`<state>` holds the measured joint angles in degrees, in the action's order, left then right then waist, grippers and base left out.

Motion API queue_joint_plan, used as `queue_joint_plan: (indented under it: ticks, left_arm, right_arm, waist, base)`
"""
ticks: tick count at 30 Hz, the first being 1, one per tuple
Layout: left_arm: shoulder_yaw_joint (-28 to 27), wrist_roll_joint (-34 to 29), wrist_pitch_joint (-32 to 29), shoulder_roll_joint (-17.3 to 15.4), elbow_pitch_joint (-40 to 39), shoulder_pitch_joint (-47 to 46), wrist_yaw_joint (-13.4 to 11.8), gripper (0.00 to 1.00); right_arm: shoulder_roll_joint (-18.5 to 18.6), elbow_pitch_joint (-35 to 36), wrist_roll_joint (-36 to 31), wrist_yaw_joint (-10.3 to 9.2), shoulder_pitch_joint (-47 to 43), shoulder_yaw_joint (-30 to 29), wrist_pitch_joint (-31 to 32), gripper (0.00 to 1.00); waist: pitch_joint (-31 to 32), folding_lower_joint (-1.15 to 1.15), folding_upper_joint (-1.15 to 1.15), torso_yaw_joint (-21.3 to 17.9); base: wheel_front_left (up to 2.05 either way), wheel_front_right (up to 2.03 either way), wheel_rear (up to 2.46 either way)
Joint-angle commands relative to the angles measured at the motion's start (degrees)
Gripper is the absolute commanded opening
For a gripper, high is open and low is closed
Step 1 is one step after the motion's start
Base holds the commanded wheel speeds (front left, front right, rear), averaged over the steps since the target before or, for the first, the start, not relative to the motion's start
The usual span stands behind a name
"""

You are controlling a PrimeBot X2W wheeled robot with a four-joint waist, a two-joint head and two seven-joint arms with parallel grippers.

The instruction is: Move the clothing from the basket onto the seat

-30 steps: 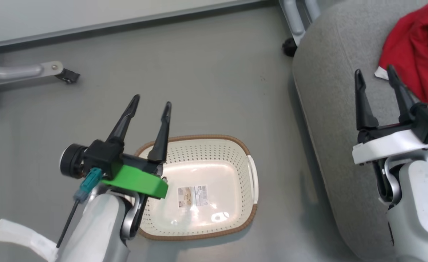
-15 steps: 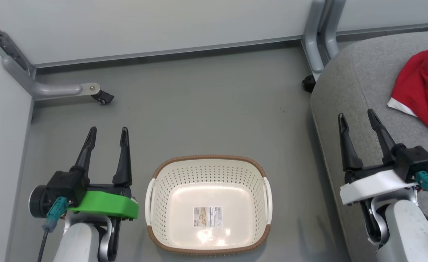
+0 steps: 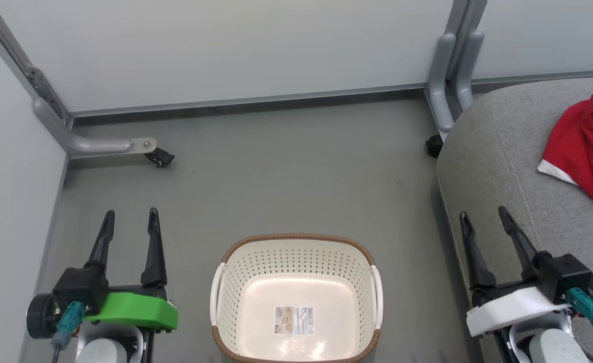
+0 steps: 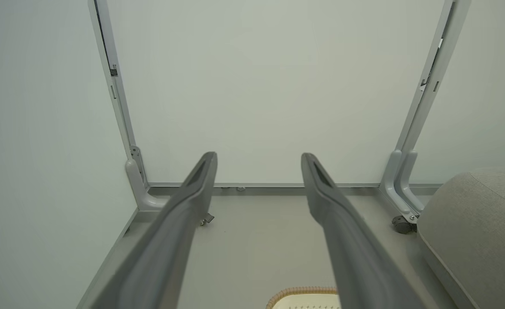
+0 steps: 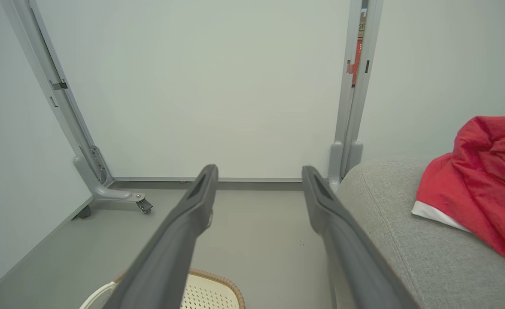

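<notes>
Grey floor (image 3: 286,166) runs back to pale partition walls (image 3: 256,50). On it, between my two arms, stands the cream-white perforated plastic laundry basket (image 3: 296,259) with its brown woven-look rim. Its handles sit to left and right, and its bottom is bare but for a paper label (image 3: 294,320).

My left pincer (image 3: 130,214) hangs just left of the basket, its two dark fingers apart and holding nothing. My right pincer (image 3: 482,214) hangs to the basket's right, by the left edge of the large light grey upholstered seat (image 3: 498,151), fingers likewise apart and empty.

The bright red fabric clothing (image 3: 586,146) with white trim lies heaped on that seat, ahead of and to the right of the right pincer, well apart from it and farther from the left one. The heap runs off the picture's edge, so I cannot tell whether both pieces are there.

I judge the moving done as far as I can see. If more is wanted, the right arm is the nearer, and its reach would go forward and rightward.
</notes>
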<state>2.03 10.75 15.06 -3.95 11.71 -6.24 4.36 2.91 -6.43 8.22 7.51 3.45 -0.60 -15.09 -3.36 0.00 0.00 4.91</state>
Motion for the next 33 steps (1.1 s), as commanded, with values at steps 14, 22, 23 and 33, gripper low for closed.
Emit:
queue_joint_plan:
  ticks: [14,22,23,33]
  left_arm:
    - [-2.05,-2.23,0.16,0.72,-1.15,2.26,-0.11,1.00]
    - [-2.31,-2.99,0.16,0.88,-0.58,2.38,0.03,1.00]
    - [-2.08,-2.63,0.00,0.85,-0.58,1.59,-0.06,0.00]
    - [-3.01,4.72,-2.69,1.09,1.95,1.41,0.23,0.00]
  right_arm:
    - [0.06,0.97,2.00,-0.04,-2.65,1.20,-0.10,1.00]
    - [0.06,0.65,1.80,-0.04,-2.20,1.02,-0.10,1.00]
    - [-0.08,0.71,1.90,0.00,-1.82,1.18,0.00,0.00]
    - [-0.11,-1.47,9.64,0.00,-1.85,1.12,1.62,0.00]
  waist:
    - [0.99,0.00,0.00,0.57]
    - [1.18,0.00,0.00,0.70]
    - [1.18,0.00,0.00,0.71]
    - [1.30,0.00,0.00,0.42]
  base:
    - [0.00,0.00,0.00]
    - [0.00,0.00,0.00]
    - [0.00,0.00,0.00]
    - [0.00,0.00,0.00]
